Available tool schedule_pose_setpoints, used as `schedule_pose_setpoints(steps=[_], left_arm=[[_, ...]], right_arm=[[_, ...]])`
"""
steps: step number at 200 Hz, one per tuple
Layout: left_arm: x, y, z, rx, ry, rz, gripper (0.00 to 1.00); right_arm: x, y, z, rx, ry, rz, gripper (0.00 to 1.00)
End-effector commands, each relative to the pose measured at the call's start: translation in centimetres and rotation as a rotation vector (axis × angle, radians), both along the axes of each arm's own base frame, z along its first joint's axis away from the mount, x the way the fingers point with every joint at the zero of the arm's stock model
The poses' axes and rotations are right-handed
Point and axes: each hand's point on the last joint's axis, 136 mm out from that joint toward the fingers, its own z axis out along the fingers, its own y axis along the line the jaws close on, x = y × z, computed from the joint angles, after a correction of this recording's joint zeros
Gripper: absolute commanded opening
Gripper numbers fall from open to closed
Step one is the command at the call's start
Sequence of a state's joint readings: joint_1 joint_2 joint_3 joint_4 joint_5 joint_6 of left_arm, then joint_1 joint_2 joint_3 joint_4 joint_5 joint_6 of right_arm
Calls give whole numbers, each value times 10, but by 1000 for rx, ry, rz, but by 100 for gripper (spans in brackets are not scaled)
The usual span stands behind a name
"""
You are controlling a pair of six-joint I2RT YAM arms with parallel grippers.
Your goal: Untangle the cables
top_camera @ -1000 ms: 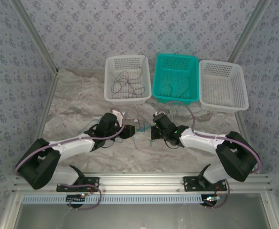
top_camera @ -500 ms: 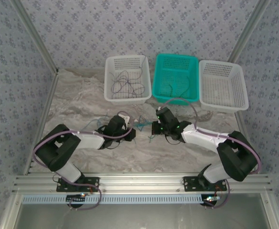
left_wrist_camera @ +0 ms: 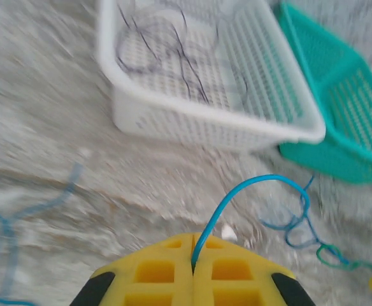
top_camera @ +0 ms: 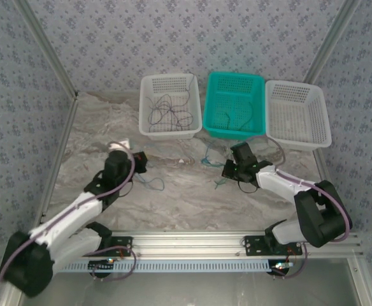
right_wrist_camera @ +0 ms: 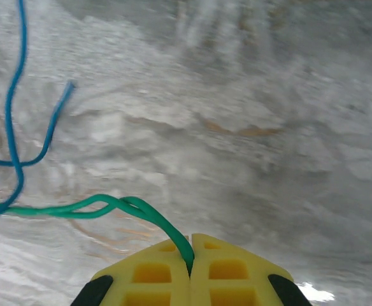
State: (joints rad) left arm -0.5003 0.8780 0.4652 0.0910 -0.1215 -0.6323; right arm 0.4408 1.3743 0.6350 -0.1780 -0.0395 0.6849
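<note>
Logging the cables (top_camera: 207, 160) first: thin loose wires lying on the table (top_camera: 97, 127) between the two grippers, at 12 o'clock from the arm bases and just short of the baskets. Judged very light and limp, so they will drape and drag rather than push. A loop may snag a neighbour when pulled. They look smooth, so a pinch at the very tip could slip. Best hold is probably a little in from a free end, away from any crossing.

Right gripper (right_wrist_camera: 190, 250): yellow pads pinched together on the green wire (right_wrist_camera: 138, 205), which leaves the seam toward 10 o'clock, twisted on itself, and runs off the frame at 9 o'clock.

Left gripper (left_wrist_camera: 193, 248): pads closed flat on the blue wire (left_wrist_camera: 262, 179), which rises from the seam, arcs to 2 o'clock and curls down toward 4 o'clock.

Outward: white basket (top_camera: 171, 132) at 12 o'clock from the left gripper holds dark wires (top_camera: 167, 111). Teal basket (top_camera: 234, 132) beside it, at its 3 o'clock, holds two thin strands.

Unclear:
- Both wrist views are motion-blurred.
- A blue strand crosses the green wire at 9 o'clock in the right wrist view; I cannot tell whether it is the held one.
- The top view is too coarse to show whether the blue and green wires are knotted or merely crossed.
- The colour of the strands in the teal basket cannot be made out.
</note>
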Motion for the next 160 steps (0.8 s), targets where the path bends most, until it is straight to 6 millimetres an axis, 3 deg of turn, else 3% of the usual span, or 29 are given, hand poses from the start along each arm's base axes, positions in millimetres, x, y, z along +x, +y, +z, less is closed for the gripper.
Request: schedule_pose_setpoints(steps=[1, 17, 30, 52, 62, 111, 160], left_arm=[[-19, 37, -17, 91, 71, 88, 0], [-27, 46, -18, 104, 73, 104, 0], [-30, 44, -19, 91, 74, 88, 10], [-33, 36, -18, 70, 71, 42, 51], [-34, 28, -13, 59, 52, -5, 59], [-44, -28, 32, 41, -186, -318, 66], [-63, -84, 51, 147, -436, -545, 69]], right_arm=[[-6, -4, -1, 13, 31, -17, 0], [-3, 1, 4, 39, 17, -6, 0], [0, 9, 11, 85, -2, 14, 0], [5, 29, 30, 184, -49, 71, 0], [7, 36, 40, 217, -72, 101, 0], [10, 56, 100, 274, -198, 256, 0], [4, 74, 163, 377, -302, 365, 0]])
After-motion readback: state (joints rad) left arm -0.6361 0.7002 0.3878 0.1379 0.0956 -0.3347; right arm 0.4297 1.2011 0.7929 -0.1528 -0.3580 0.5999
